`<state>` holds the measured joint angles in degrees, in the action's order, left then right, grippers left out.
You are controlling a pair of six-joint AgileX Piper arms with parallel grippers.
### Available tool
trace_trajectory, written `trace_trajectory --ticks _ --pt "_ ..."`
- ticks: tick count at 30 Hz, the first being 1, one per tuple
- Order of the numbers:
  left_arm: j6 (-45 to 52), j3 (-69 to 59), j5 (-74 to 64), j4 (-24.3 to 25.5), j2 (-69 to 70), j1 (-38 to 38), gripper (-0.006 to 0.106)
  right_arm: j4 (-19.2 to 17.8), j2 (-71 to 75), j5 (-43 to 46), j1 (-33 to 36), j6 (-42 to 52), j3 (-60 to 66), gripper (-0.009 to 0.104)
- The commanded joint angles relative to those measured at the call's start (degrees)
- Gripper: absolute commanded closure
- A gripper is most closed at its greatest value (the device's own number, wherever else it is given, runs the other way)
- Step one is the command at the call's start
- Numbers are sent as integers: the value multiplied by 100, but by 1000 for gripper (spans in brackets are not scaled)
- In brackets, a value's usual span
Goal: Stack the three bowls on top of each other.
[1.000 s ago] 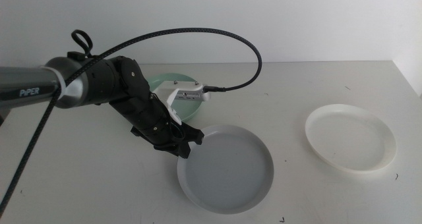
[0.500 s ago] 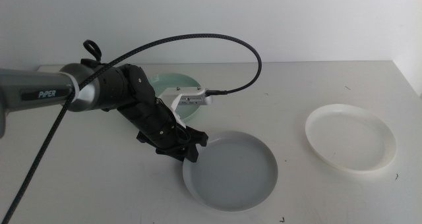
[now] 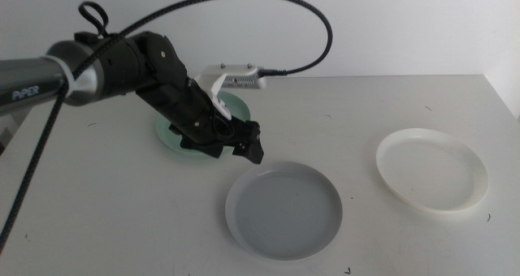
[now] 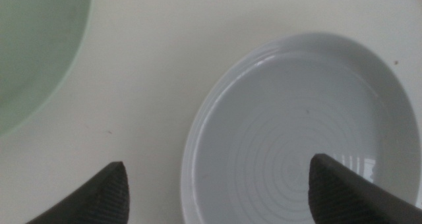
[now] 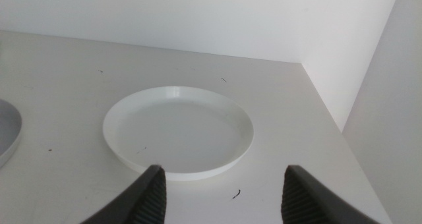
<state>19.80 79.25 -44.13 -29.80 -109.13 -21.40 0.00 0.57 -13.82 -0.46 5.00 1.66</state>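
The middle view looks forward and down over the whole worktop (image 3: 390,105) from a distance, towards a white back wall. The left wrist view looks almost straight down from close above the worktop, its jaws spread wide at either side; the pale grey bowl (image 4: 303,132) fills the space between and beyond them, and the middle view shares that bowl. The right wrist view looks low and forward, with the white bowl (image 5: 178,128) just beyond its parted jaws, also seen from the middle.

Spread left claw (image 4: 214,184) above grey bowl (image 4: 303,128)
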Motion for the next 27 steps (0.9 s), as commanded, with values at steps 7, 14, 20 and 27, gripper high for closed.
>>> trace_trajectory --ticks 7,14,20,27 --pt "-1248 967 -572 1453 896 -29 7 -68 157 434 -48 22 -41 50" --pt "-2445 1922 -1243 3519 1169 -29 7 -68 157 434 -48 22 -41 50" --pt "-2582 2364 -1342 4222 1156 110 7 -68 157 434 -48 22 -41 50" --pt "-2700 2695 -1194 4045 1150 620 7 -68 157 434 -48 22 -41 50"
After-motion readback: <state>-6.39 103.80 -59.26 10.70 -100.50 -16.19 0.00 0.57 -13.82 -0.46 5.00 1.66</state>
